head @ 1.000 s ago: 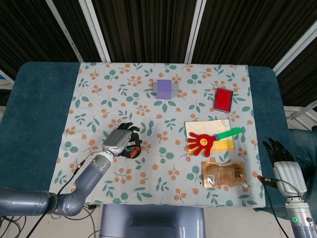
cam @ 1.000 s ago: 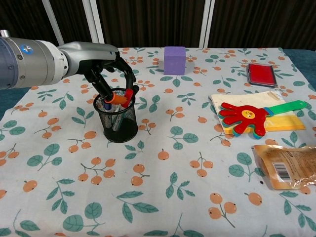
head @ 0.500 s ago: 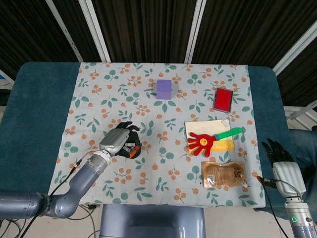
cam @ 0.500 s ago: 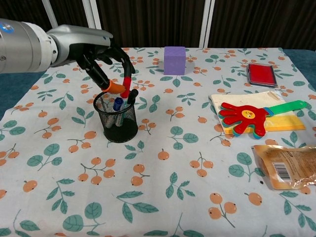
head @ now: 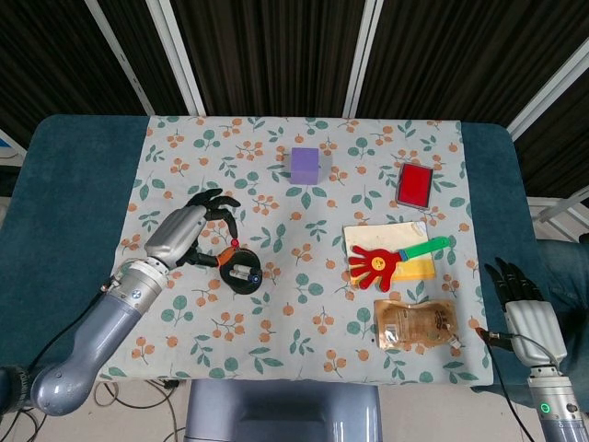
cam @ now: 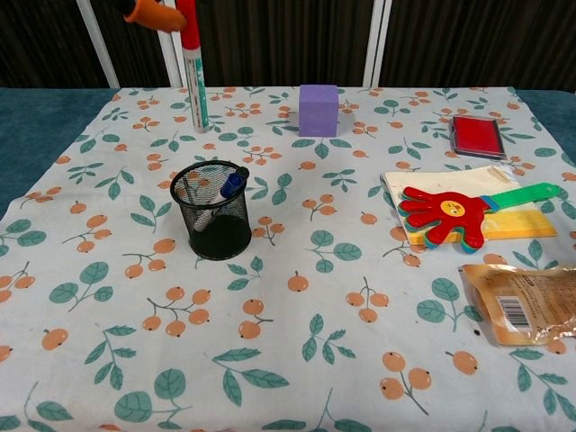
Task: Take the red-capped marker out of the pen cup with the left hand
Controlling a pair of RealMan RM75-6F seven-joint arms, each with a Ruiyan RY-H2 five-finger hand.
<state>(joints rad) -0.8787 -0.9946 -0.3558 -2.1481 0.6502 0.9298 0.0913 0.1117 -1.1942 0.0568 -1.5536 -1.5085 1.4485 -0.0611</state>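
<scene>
My left hand (head: pixel 189 235) is raised left of and above the black mesh pen cup (head: pixel 242 274), pinching the red-capped marker (cam: pixel 195 81). In the chest view the marker hangs upright, clear of the cup (cam: pixel 212 209), with its red cap at the top edge; the hand itself is cut off there. The orange tip of my left thumb shows beside it at the top edge. A blue-capped marker (cam: pixel 229 184) stays in the cup. My right hand (head: pixel 517 287) hangs off the table's right edge, fingers straight and holding nothing.
A purple block (head: pixel 305 166) stands at the back centre and a red case (head: pixel 414 183) at the back right. A red hand-shaped clapper (head: pixel 386 261) lies on a yellow pad, with a brown snack pouch (head: pixel 416 324) in front of it.
My left hand has risen and drawn back to the left, lifting the red-capped marker fully out of the cup. The orange tip of my left thumb went up with it. My right hand has not moved.
</scene>
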